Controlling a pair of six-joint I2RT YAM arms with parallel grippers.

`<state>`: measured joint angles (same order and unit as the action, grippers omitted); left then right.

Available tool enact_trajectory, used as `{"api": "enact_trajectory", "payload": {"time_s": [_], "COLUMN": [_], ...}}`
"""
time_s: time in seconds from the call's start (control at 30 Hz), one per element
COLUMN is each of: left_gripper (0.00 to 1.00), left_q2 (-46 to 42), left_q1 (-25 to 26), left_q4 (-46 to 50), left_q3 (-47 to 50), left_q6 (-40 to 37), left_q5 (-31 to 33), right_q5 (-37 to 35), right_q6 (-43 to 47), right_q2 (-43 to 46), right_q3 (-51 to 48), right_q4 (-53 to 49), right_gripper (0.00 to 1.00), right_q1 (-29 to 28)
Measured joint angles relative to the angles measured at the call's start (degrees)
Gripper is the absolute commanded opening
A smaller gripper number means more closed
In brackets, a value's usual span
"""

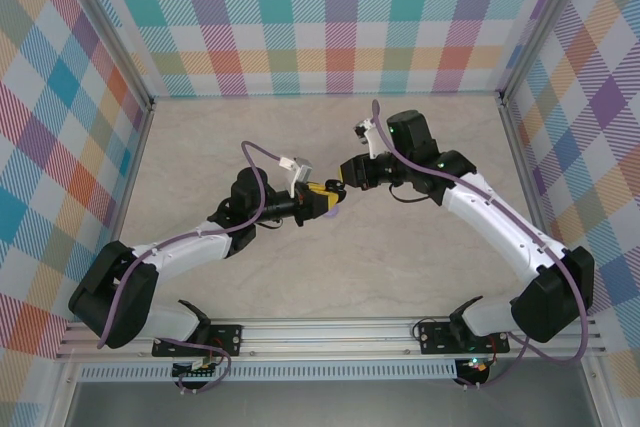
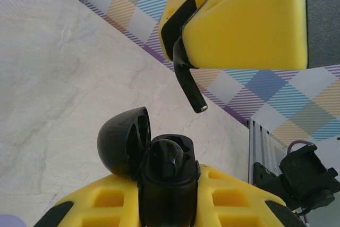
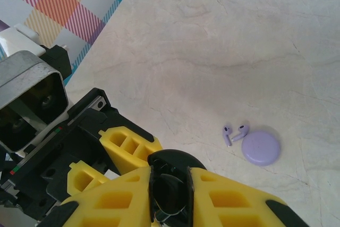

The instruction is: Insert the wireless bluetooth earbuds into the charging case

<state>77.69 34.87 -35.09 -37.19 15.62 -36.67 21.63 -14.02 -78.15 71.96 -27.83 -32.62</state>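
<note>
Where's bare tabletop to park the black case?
Bare: the strip along the back wall, and the patch ahead of the front rail between left arm and right arm. Crowded: the middle, where the left fingers, holding the black case, meet the right fingers near the lavender case and its earbuds.

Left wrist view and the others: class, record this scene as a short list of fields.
left end effector: shut on the black charging case
case lid: open, tipped to one side
inside case: one black earbud, seemingly seated
right end effector: shut on the second black earbud, stem aimed toward the case, not touching it
table: closed lavender case, two lavender earbuds beside it
</note>
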Motion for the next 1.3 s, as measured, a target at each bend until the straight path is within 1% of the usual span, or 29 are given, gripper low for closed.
{"api": "enact_trajectory", "payload": {"time_s": [0.67,1.3], "left_gripper": [0.04,0.04], "left_q2": [-0.2,-1.27], "left_q1": [0.33,0.35], "left_q4": [0.57,0.92], "left_q3": [-0.26,-0.57], "left_q6": [1.53,2.64], "left_q5": [-1.42,0.59], "right_q5": [-2.12,-2.6], "right_q6": [1.09,1.27], "right_q2": [0.0,-0.02], "right_q3": [-0.09,-0.39], "right_q4": [0.2,0.81], "right_gripper": [0.23,0.23], "right_q1": [-1.18,-1.68]}}
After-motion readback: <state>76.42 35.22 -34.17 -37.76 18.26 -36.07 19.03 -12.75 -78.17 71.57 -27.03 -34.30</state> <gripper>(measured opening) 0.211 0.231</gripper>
